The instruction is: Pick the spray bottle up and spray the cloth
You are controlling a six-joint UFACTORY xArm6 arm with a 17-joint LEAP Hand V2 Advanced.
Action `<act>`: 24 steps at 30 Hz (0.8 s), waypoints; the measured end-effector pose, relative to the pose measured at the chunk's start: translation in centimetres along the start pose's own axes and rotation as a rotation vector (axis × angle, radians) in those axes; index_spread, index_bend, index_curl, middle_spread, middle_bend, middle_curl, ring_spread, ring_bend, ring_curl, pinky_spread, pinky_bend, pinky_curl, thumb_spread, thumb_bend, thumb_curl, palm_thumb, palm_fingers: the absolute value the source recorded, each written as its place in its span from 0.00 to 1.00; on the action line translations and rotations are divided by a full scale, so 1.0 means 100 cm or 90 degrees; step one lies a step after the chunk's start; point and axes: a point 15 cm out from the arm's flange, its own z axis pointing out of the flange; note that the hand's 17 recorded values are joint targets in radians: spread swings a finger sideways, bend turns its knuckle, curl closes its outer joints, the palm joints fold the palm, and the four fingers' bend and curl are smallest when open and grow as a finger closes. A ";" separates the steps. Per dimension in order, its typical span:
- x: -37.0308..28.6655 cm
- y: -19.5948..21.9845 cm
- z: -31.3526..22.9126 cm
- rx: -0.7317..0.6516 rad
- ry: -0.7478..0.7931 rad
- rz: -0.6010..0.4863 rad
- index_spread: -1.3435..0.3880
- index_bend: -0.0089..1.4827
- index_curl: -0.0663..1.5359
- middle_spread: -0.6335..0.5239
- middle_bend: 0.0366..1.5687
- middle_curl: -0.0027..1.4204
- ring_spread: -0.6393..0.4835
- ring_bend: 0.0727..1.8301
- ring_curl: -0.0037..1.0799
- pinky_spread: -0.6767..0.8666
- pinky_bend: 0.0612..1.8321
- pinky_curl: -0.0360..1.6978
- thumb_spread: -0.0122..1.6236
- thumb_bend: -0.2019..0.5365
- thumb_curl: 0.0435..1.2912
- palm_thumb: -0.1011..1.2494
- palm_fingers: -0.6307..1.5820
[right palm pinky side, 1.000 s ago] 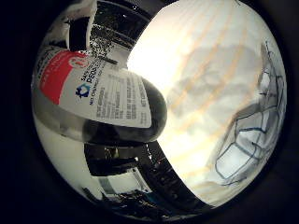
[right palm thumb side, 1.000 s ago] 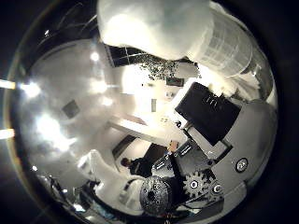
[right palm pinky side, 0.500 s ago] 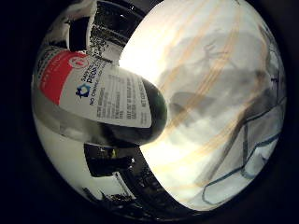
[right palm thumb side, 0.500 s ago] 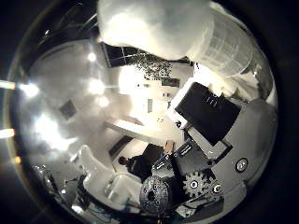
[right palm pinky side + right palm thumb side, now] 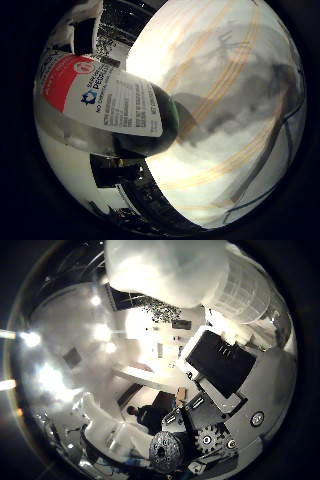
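The spray bottle [image 5: 115, 107] fills much of the little finger side view, so it sits close against my palm. It has a clear body and a white and red label. Its white spray head and ribbed collar [image 5: 175, 270] show in the thumb side view. My right hand [image 5: 220, 385] is shut on the bottle, its black and white fingers curled beside the head. Under the bottle's base lies the cloth [image 5: 235, 75], pale with yellowish stripes. The shadow of the hand and bottle falls across it.
A dark edge [image 5: 145, 195] runs along the near side of the cloth, with a pale floor [image 5: 75, 170] beyond it. The thumb side view looks out into a lit room with a white bench [image 5: 142, 377].
The camera has moved with the hand and bottle. The cloth and the shadow on it now spread wider in the view. The hold on the bottle is unchanged.
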 end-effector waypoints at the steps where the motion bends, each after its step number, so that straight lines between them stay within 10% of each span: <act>1: 0.001 0.001 0.000 -0.003 0.002 0.000 0.65 0.62 0.52 0.49 0.78 0.40 0.44 0.76 0.50 0.26 0.53 0.62 0.29 0.22 0.65 0.72 0.77; 12: 0.008 0.019 0.004 -0.055 0.031 -0.017 0.56 0.14 0.45 0.46 0.53 0.36 0.45 0.68 0.45 0.16 0.54 0.48 0.39 0.23 0.57 0.70 0.60; 24: 0.014 0.024 -0.008 -0.077 0.056 -0.021 0.50 0.24 0.39 0.51 0.31 0.27 0.59 0.39 0.28 0.56 0.32 0.39 0.58 0.24 0.47 0.67 0.32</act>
